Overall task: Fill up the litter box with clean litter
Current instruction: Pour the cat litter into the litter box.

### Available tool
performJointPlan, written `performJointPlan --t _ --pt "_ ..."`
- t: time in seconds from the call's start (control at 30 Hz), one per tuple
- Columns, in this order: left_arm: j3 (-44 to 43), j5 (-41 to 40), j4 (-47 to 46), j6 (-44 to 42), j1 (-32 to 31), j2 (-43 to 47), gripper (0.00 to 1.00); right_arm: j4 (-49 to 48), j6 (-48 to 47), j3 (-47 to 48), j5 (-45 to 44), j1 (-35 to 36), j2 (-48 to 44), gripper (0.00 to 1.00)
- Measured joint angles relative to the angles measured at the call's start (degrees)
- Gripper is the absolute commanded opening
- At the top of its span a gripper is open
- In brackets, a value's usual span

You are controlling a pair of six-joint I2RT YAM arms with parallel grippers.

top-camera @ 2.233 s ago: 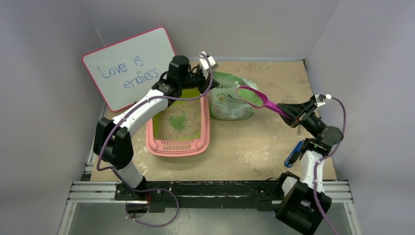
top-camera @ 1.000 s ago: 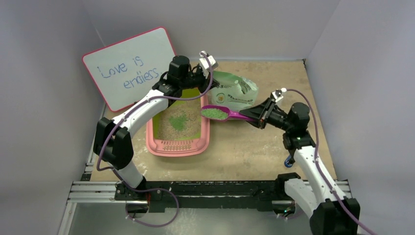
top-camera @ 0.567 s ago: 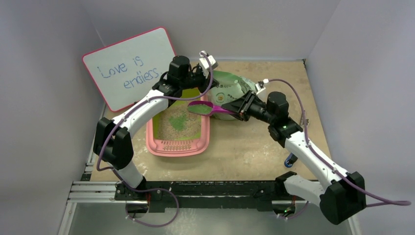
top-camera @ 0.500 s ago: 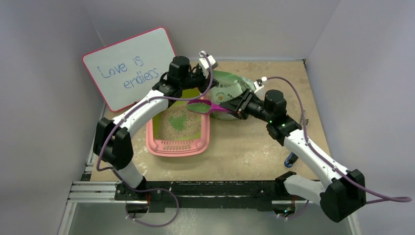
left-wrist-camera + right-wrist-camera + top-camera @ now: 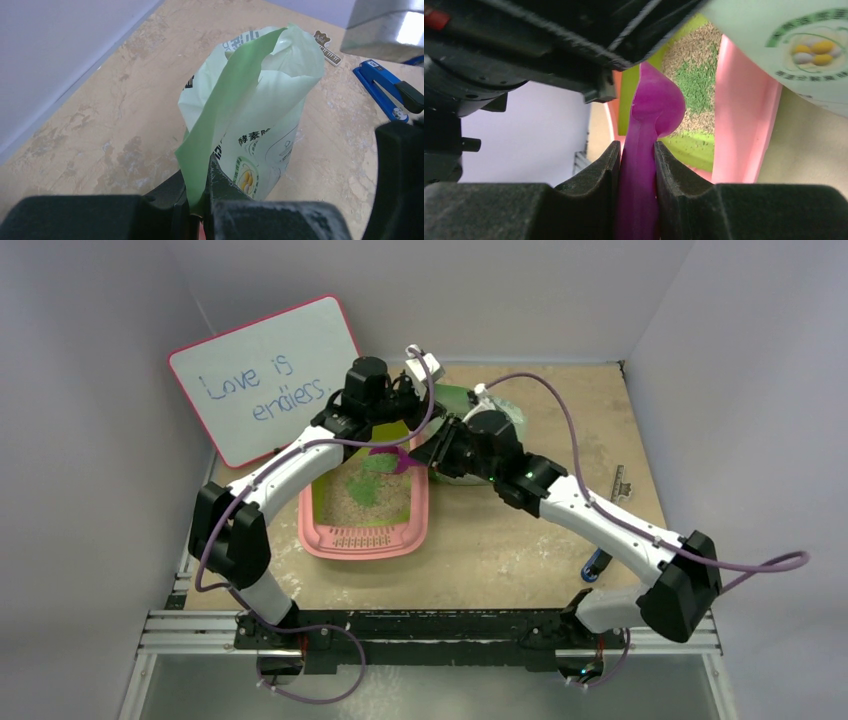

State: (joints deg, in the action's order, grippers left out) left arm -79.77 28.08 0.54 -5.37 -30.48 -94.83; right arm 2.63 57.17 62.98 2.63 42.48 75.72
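**Both grippers clamped: one on the scoop, one on the bag**

The right gripper [image 5: 636,160] is narrow, its two dark fingers [image 5: 596,172] pressed on either side of the handle of the magenta scoop [image 5: 655,102]; the scoop's bowl reaches past the fingertips and hangs over the litter box [image 5: 740,125], turning a smooth magenta face toward the wrist camera; from above, the bowl sits over the far part of the box, near its right wall. The left gripper [image 5: 199,197] is pinched almost flat on a pale green flap of the printed bag [image 5: 252,115], with the flap running up between the fingers; the bag stands upright on the table [image 5: 500,530], just beside the box's far right corner.

The litter box is a pink tray with a lime-green inner wall, lying on the left half of the table with its slotted lip toward the arms; the clean litter [image 5: 365,490] lies inside it as a green patch on top of the beige granules [image 5: 345,508] that cover the floor; the same green patch shows past the scoop in the right wrist view.

By count: two arms; two grippers, each gripping something; one litter box; one scoop; one bag; one whiteboard [image 5: 265,375] with blue handwriting, leaning at the far left; one blue stapler [image 5: 382,90] on the table on the right.
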Motion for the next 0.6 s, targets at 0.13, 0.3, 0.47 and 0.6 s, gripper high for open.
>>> performJointPlan --t 0.13,0.3,0.47,0.6 --pt "0.0 -0.3 0.0 0.0 0.0 0.0 0.00 4.4 -4.8 5.9 -8.4 5.7 3.3 0.00" --pt "0.0 -0.4 0.0 0.0 0.0 0.0 0.00 6.8 -9.0 9.6 -16.4 9.6 4.6 0.00" --pt "0.0 -0.5 0.1 0.0 0.0 0.0 0.00 9.1 -11.5 9.7 -23.1 9.9 4.3 0.00" --pt "0.0 -0.4 0.2 0.0 0.0 0.0 0.00 9.5 -13.7 9.7 -24.5 9.9 3.8 0.00"
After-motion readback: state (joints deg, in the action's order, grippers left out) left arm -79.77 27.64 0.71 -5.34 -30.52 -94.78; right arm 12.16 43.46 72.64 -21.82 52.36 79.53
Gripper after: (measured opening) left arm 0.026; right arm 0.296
